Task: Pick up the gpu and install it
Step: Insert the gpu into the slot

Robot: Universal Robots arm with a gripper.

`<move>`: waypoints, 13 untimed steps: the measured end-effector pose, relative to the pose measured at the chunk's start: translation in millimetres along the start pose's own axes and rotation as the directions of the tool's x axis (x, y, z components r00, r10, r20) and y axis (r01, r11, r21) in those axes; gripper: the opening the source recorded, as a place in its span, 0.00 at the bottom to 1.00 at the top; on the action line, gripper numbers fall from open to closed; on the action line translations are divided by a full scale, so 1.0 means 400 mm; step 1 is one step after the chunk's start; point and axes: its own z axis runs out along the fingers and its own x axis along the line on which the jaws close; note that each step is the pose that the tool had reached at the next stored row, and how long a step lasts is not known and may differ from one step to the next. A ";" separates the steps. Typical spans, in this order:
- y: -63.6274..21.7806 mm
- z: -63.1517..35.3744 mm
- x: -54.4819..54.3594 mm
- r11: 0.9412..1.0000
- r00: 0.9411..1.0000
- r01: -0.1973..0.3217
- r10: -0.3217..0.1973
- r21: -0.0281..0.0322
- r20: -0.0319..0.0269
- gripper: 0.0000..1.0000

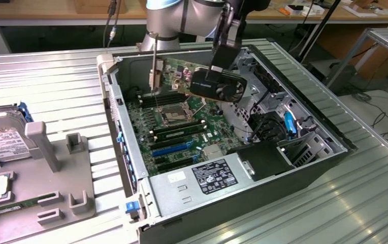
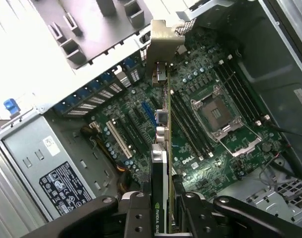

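Right, ext. view first: the gripper [image 1: 218, 71] is clamped on the gpu [image 1: 220, 87], which hangs in the upper centre of the frame above the motherboard [image 1: 180, 127] inside the open case [image 1: 329, 147], not seated. Its long axis runs across the frame, silver bracket [image 1: 155, 66] toward the exterior view's left, at an angle to the blue slots [image 1: 172, 148], which we judge sit lower in the frame, beneath it. The arm drops in from the top edge, wrist near vertical. Wrist view: fingers [image 2: 135, 212] pinch the gpu edge-on, bracket at the far end by the case's rear wall. A white slot [image 2: 119, 139] lies alongside, offset, not touching.
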 end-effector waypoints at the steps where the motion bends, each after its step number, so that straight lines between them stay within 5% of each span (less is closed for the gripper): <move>1: 0.000 0.000 0.000 1.000 1.000 0.018 -0.018 0.000 -0.001 0.27; 8: -0.002 0.000 -0.001 0.989 0.989 0.145 -0.145 0.003 -0.007 0.27; 11: -0.003 0.000 -0.002 0.977 0.977 0.214 -0.214 0.004 -0.010 0.27; 13: -0.004 0.000 -0.002 0.963 0.963 0.269 -0.269 0.004 -0.013 0.27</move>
